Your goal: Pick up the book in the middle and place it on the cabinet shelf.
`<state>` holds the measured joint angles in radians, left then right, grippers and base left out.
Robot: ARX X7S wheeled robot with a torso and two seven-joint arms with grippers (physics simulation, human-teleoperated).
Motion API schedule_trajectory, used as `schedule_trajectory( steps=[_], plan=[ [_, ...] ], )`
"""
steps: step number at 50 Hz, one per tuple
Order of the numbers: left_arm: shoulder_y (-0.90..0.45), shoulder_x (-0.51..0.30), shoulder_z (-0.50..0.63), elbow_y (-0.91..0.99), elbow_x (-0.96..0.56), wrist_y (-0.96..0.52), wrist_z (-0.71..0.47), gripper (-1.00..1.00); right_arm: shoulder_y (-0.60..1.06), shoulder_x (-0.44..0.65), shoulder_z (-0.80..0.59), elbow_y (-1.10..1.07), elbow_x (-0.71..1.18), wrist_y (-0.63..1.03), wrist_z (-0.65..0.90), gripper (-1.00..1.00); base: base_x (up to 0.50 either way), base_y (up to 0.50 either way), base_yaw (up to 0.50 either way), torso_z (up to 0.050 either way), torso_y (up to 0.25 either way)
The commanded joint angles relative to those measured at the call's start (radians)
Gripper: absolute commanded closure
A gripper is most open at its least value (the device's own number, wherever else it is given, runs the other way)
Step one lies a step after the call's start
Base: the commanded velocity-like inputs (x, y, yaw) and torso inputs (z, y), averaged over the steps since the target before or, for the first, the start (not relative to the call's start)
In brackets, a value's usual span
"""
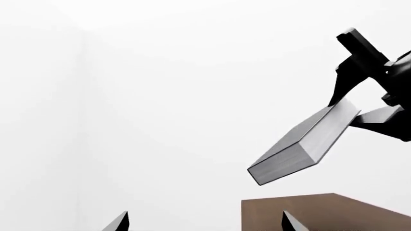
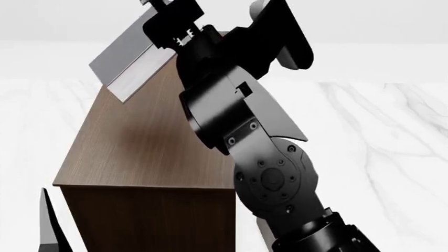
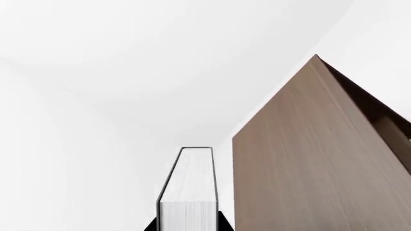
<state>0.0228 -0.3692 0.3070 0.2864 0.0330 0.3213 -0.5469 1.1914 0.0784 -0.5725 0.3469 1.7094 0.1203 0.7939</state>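
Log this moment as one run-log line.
phase: carry | right gripper: shut on book | book: tilted, airborne above cabinet shelf | left gripper: open, holding nothing

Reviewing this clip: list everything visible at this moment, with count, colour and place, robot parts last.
Thick dark grey hardcover book with white page edges: one, tilted, held in the air above the cabinet.
Tall dark brown wood-grain cabinet with lighter flat top: one, in front of the robot, nothing resting on its top.
White marbled floor: around the cabinet.
Right gripper: one, black, shut on the book's end.
Left gripper: one, black, fingertips apart, empty, low beside the cabinet.
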Motion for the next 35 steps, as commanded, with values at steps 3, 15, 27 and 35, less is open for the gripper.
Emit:
schedule_trajectory(
  steps=[3, 15, 27, 35],
  plan=[
    [0.001, 0.016, -0.016, -0.009, 0.019, 0.016, 0.023, -1.0, -0.008, -0.015, 0.024, -0.007, -0.044, -0.01, -0.046, 1.0, 0.0, 0.0, 0.0, 0.0, 0.003],
    [-0.001, 0.015, -0.012, -0.019, 0.021, 0.024, 0.018, -1.0, -0.04, -0.015, -0.006, -0.044, -0.035, -0.014, -0.025, 1.0, 0.0, 0.0, 0.0, 0.001, 0.001],
    [-0.001, 0.012, -0.013, -0.015, 0.017, 0.021, 0.015, -1.0, -0.037, 0.01, -0.045, -0.122, -0.018, 0.027, 0.038, 1.0, 0.0, 0.0, 0.0, 0.0, 0.002],
    [-0.001, 0.01, -0.013, -0.011, 0.014, 0.017, 0.013, -1.0, -0.047, 0.027, -0.067, -0.109, -0.028, 0.034, 0.051, 1.0, 0.0, 0.0, 0.0, 0.0, 0.001]
  ],
)
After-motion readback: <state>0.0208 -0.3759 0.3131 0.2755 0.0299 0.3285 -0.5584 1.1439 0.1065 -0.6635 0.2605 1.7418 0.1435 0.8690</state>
